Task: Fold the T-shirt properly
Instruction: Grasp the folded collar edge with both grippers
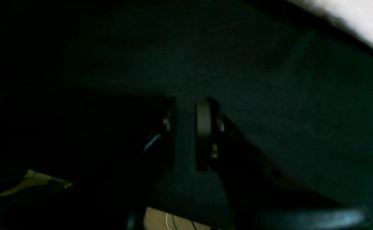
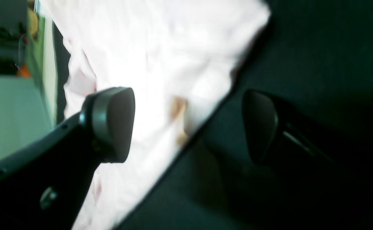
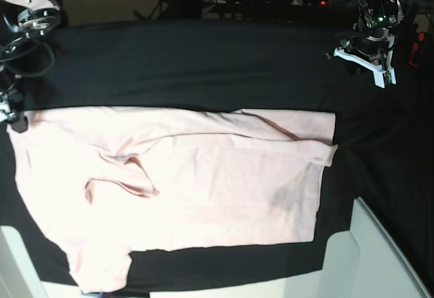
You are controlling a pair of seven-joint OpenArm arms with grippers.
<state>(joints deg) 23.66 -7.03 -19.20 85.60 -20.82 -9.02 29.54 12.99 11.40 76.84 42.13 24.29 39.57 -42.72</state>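
We find the right gripper (image 2: 188, 126) closest to the work: its jaws stand wide and empty, straddling the shirt's (image 3: 183, 182) edge, one finger over pink fabric, the other over the black cloth (image 3: 203, 67). In the base view the shirt lies flat, long axis running side to side, one part already folded over along the far edge. The left gripper (image 1: 186, 134) sits well off over bare cloth, jaws nearly closed, apparently on nothing, though that view is dark. We judge the right arm nearer.
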